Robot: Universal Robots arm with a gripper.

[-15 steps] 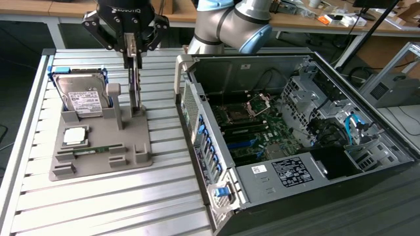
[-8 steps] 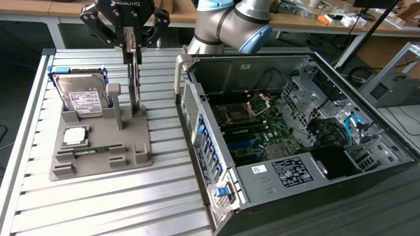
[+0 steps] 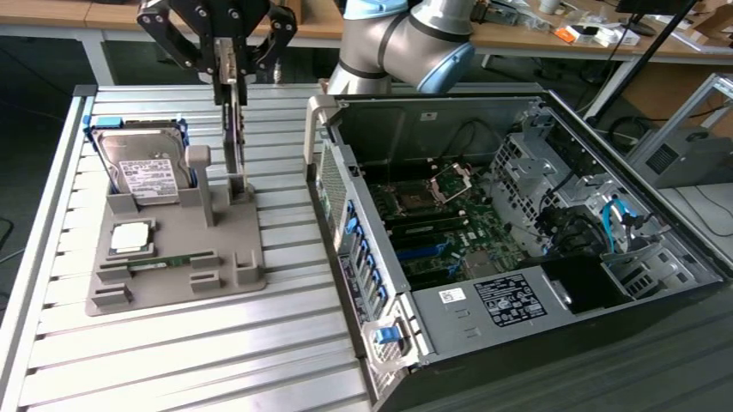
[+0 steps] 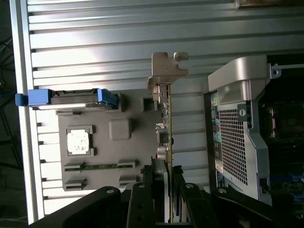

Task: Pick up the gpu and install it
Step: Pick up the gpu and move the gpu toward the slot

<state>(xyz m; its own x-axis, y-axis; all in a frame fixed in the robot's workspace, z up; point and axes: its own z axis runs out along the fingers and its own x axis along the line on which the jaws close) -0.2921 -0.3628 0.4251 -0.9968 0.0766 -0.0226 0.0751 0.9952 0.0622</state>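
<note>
One arm to report, bent over the counter [image 3: 172, 360] from the edge beside its own base, wrist turned straight down. Hangs the gripper [image 3: 229, 79] above the grey holder's [image 3: 235, 232] corner nearest both that base and the computer case [image 3: 332, 180]. Grips the gpu [image 3: 235, 129] by its upper edge, one finger pressed on each flat face. Holds it on edge: long axis level, running front to back, thin edge toward the exterior view, flat faces toward that view's left and right. Shows the silver bracket [image 4: 167, 69] at the end toward the arm's base.
</note>
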